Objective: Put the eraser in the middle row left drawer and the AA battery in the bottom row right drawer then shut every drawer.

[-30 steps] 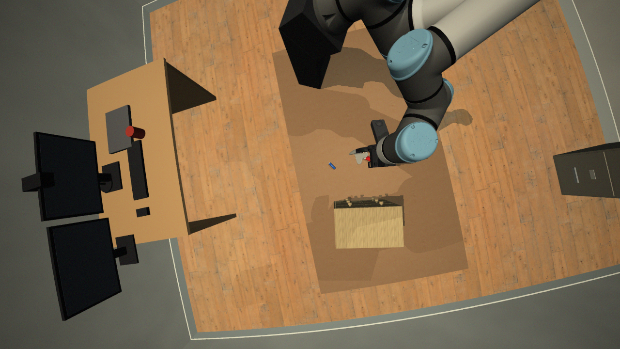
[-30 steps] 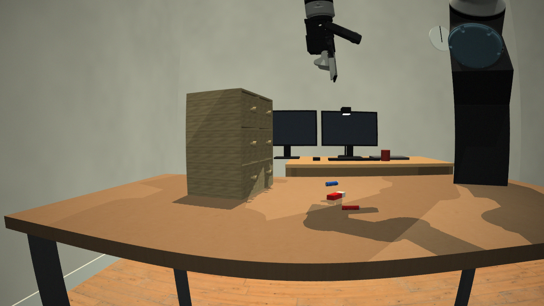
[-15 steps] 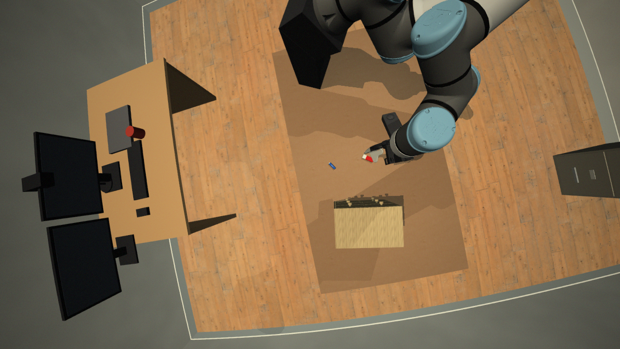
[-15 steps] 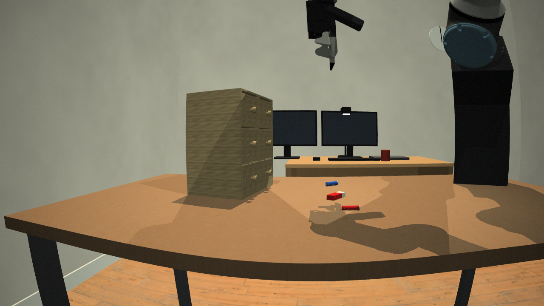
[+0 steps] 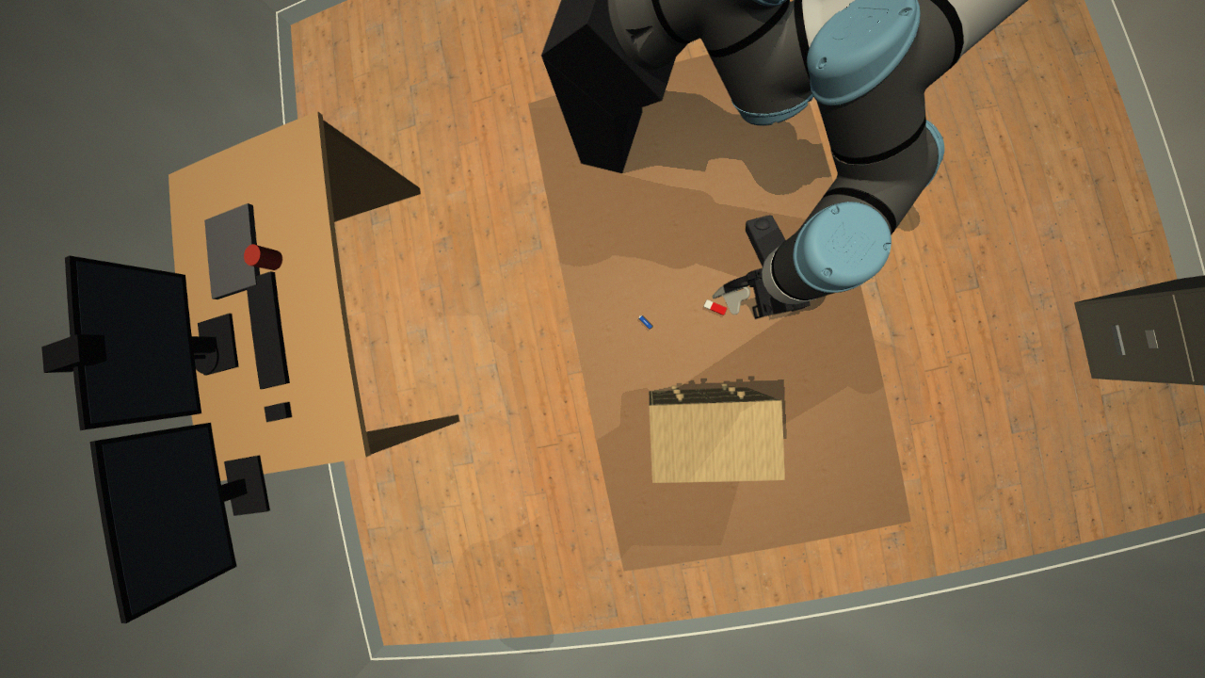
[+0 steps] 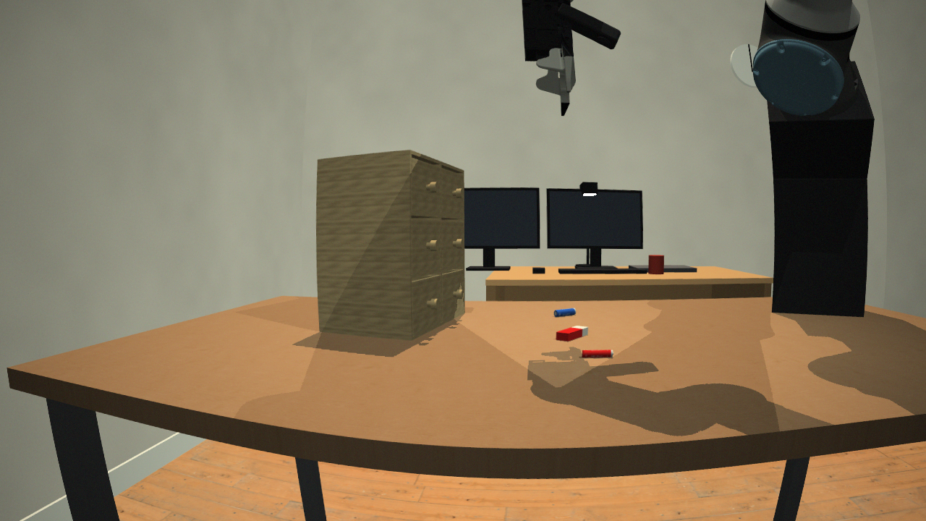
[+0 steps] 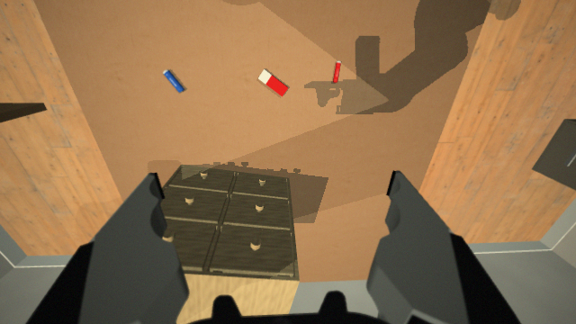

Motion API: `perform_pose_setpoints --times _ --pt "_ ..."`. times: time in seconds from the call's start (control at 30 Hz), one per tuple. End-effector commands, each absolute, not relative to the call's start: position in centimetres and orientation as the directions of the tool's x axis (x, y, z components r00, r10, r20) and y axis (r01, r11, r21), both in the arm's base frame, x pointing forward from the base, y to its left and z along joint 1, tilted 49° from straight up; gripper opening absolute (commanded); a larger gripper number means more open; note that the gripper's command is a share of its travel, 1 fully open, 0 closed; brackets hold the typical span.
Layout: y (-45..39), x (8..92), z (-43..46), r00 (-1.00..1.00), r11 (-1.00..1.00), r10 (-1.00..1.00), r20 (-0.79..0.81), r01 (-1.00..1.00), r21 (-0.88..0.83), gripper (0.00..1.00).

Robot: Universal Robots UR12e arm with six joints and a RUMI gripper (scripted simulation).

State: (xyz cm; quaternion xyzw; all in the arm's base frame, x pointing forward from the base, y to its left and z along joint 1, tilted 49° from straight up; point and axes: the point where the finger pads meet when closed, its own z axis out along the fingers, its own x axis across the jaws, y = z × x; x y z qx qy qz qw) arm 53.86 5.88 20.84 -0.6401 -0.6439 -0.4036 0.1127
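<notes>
Pincer wide open, pointing downward; forearm reaching in overhead, wrist bent.

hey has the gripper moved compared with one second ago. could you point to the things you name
Yes. In the top view, the gripper (image 5: pixel 726 301) (image 6: pixel 563 111) (image 7: pixel 278 173) has shifted right relative to the wooden chest (image 5: pixel 716 442) (image 6: pixel 364 246) (image 7: pixel 243 290); in the exterior view it is higher above the chest.
</notes>
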Motion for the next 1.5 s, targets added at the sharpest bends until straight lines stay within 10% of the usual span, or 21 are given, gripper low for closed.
perform_pose_setpoints --times 0.0,0.97,1.47 --pt "5.8 53.9 20.9 -0.156 -0.145 0.734 0.662 0.915 0.376 1.0" --pt "5.9 54.4 20.2 -0.336 0.006 0.748 0.572 0.865 0.501 1.0" --pt "6.2 55.7 18.6 -0.695 0.35 0.663 0.278 0.616 0.706 1.0"
